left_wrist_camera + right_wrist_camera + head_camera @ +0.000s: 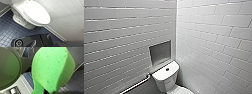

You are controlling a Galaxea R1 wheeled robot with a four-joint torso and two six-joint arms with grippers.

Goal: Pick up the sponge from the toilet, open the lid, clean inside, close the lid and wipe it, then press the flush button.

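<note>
- Grip first: your right gripper (50, 92) is closed on the sponge (52, 68). It pinches one end, so the green pad bows and stands close before the right wrist camera, off every surface.
- That hold, as I judge it, leaves the broad porous face free for wiping.
- You cannot tell how far your left gripper is open. Its wrist plate (31, 41) hangs over the blue tiled floor (7, 32), beside the toilet (22, 21).
- The lid (37, 12) lies flat on the bowl, so whatever the bowl holds is hidden. Opening it is not yet done.
- In the head view the tank (166, 75) sits at lower centre of the frame, tucked into the corner of the tiled walls. The flush button (167, 69) shows dark in the middle of its top.
- Above the tank, just left of centre, a recessed niche (160, 53) is set in the wall. It holds nothing.
</note>
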